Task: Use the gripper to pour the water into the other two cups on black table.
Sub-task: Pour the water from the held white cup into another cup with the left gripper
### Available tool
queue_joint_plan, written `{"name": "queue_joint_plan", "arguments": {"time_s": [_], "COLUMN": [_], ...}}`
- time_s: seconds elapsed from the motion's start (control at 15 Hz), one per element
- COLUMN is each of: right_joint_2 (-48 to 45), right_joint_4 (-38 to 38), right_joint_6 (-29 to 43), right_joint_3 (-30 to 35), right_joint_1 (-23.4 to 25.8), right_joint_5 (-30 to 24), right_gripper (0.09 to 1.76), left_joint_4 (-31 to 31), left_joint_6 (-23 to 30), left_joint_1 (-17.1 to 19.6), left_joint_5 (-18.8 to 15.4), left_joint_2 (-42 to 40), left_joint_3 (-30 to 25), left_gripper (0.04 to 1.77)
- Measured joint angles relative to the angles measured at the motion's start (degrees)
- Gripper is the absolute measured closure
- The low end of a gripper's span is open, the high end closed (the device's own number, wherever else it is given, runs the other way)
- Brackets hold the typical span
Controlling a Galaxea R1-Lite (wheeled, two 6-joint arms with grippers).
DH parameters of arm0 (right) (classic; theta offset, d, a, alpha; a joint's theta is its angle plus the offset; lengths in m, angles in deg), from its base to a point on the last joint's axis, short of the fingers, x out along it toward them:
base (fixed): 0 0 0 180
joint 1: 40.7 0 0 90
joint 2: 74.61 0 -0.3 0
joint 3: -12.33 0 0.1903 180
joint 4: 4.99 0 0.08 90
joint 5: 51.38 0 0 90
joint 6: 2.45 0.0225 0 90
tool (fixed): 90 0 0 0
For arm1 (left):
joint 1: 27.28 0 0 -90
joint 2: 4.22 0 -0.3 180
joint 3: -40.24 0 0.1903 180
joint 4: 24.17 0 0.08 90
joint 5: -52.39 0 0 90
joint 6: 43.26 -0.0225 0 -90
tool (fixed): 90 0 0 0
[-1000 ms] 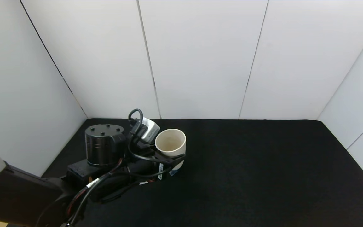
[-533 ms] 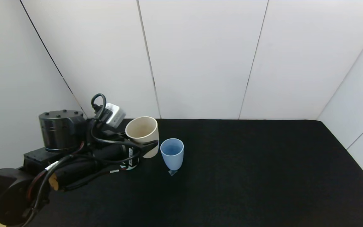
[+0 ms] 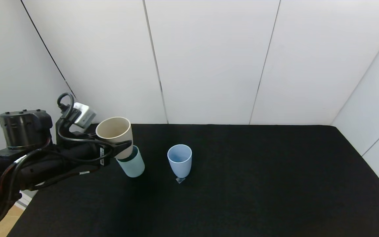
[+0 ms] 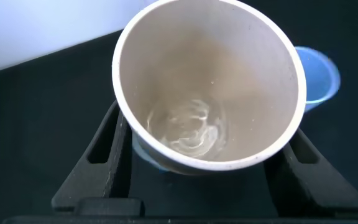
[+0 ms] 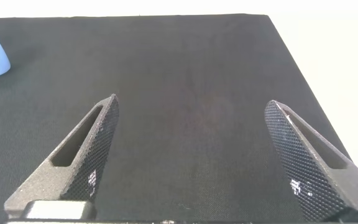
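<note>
Water is seen low in the cream tumbler (image 3: 114, 135) clamped by the left gripper (image 3: 121, 147) above the teal cup (image 3: 132, 165) near the table's (image 3: 258, 184) left edge, pouring apparently unfinished.

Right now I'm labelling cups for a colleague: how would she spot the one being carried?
On the black cloth table, look to its left edge, where the left gripper is. The cream-beige plastic tumbler sits in its black fingers, above a teal-green tumbler; it alone is off the table, unlike the light blue tumbler.
</note>
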State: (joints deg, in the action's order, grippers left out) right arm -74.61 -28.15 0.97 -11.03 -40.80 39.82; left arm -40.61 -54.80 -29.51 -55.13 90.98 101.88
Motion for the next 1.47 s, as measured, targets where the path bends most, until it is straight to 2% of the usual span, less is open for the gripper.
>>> {"name": "queue_joint_plan", "arguments": {"time_s": [0.33,0.6,1.0,1.27,1.47], "right_joint_2": [0.00,0.00,0.00,0.00,0.00], "right_joint_4": [-0.02,0.00,0.00,-0.02,-0.05], "right_joint_6": [0.00,0.00,0.00,-0.02,0.00], "right_joint_3": [0.00,0.00,0.00,0.00,0.00], "right_joint_1": [0.00,0.00,0.00,-0.01,-0.01], "right_joint_5": [-0.05,-0.06,-0.02,-0.06,-0.05], "right_gripper": [0.14,0.14,0.14,0.14,0.14], "left_joint_4": [6.27,12.30,21.87,24.81,24.89], "left_joint_6": [-7.61,-14.84,-25.00,-31.50,-36.90], "left_joint_1": [6.85,10.39,11.48,11.00,10.72], "left_joint_5": [-0.06,-0.01,1.15,4.43,9.53], "left_joint_2": [0.01,0.59,1.77,3.43,4.66], "left_joint_3": [2.99,6.38,12.24,15.82,16.85], "left_gripper": [0.60,0.60,0.61,0.61,0.61]}}
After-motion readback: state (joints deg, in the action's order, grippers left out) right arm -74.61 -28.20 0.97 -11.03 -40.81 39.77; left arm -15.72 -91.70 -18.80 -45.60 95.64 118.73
